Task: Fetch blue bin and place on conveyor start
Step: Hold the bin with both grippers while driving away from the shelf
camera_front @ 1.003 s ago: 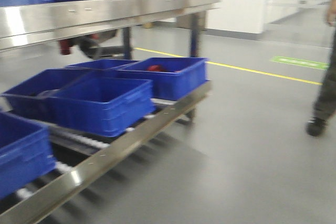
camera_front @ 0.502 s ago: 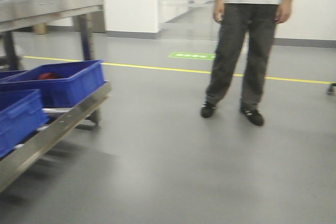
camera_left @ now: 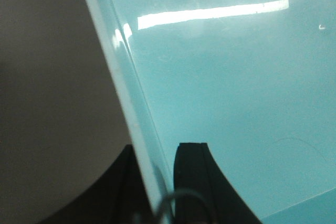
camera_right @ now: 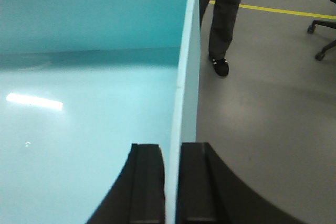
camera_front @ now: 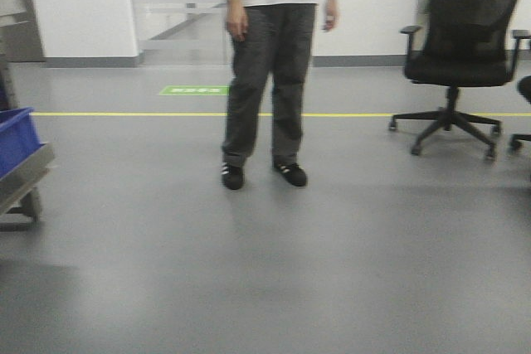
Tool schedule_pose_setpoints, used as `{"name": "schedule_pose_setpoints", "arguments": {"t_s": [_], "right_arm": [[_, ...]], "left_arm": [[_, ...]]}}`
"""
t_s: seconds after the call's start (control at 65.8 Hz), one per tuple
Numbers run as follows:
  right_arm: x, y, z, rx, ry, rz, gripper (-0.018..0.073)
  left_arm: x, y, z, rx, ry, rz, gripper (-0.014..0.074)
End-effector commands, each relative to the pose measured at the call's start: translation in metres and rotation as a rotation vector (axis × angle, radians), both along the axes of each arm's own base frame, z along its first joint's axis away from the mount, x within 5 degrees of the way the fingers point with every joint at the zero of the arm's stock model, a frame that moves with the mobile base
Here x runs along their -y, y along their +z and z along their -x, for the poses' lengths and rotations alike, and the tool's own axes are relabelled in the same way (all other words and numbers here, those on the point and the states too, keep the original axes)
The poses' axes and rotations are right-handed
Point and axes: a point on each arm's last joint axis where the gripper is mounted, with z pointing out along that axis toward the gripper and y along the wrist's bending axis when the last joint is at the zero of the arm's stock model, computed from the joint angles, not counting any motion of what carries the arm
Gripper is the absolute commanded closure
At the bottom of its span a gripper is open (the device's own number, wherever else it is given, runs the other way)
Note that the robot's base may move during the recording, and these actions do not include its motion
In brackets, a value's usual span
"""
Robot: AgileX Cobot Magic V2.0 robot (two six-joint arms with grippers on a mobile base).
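Observation:
The blue bin (camera_left: 226, 77), a pale cyan tub, fills both wrist views and is held off the floor. My left gripper (camera_left: 157, 153) is shut on the bin's left wall, one finger inside and one outside. My right gripper (camera_right: 171, 148) is shut on the opposite wall of the blue bin (camera_right: 84, 103), its thin rim pinched between the black fingers. Grey floor shows past each wall. The front view shows neither the bin nor the grippers. The conveyor start is out of view.
A person (camera_front: 270, 80) in dark trousers stands straight ahead on the grey floor, also seen in the right wrist view. A black office chair (camera_front: 460, 47) is at the right. A dark blue bin (camera_front: 15, 138) on a steel rack rail (camera_front: 25, 173) sits at the left edge. A yellow floor line (camera_front: 373, 114) crosses behind.
The front view has swung to the right: the steel rack with dark blue bins slid off to the left edge, the person moved to the centre, and the chair came into view.

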Motion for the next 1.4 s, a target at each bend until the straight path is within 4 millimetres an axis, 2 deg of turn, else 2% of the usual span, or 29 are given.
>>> {"name": "schedule_pose_setpoints", "arguments": {"t_s": [0.0, 1.383], "right_arm": [[-0.0061, 0.0141, 0.0031, 0.089, 0.036, -0.074, 0.0711], [-0.0061, 0.0144, 0.0030, 0.092, 0.036, -0.076, 0.0711]], "left_arm": [[0.0086, 0.0108, 0.0031, 0.070, -0.053, 0.067, 0.0708], [0.0073, 0.0109, 0.0025, 0.077, -0.047, 0.050, 0.0708]]}}
